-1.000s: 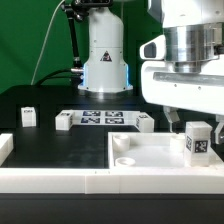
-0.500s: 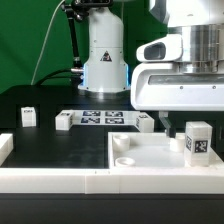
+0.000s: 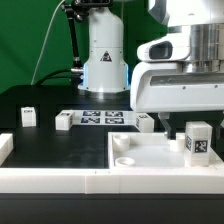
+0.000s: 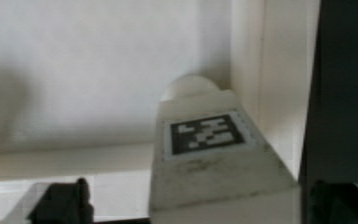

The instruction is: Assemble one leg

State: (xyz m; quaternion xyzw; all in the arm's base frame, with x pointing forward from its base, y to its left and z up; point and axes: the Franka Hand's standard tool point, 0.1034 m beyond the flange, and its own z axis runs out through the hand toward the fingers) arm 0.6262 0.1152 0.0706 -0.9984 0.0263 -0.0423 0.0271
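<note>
One leg [image 3: 197,140], a small white block with a square marker tag, stands upright on the right part of the large white panel [image 3: 150,152]. My gripper [image 3: 186,122] hangs just above it. In the wrist view the leg [image 4: 211,150] stands between my two dark fingertips [image 4: 60,200], which are spread apart and do not touch it. The gripper [image 4: 202,206] is open and holds nothing. Three more legs lie on the black table behind the panel: one at the far left [image 3: 28,116], one [image 3: 63,121] and one [image 3: 145,122] at either end of the marker board.
The marker board [image 3: 105,118] lies flat between two of the spare legs. A low white wall [image 3: 50,181] runs along the front, with a short arm at the left [image 3: 5,147]. The robot base [image 3: 105,60] stands at the back. The panel has a round corner socket [image 3: 126,160].
My gripper has stayed at the same place and height over the upright leg. The legs and the panel have not moved.
</note>
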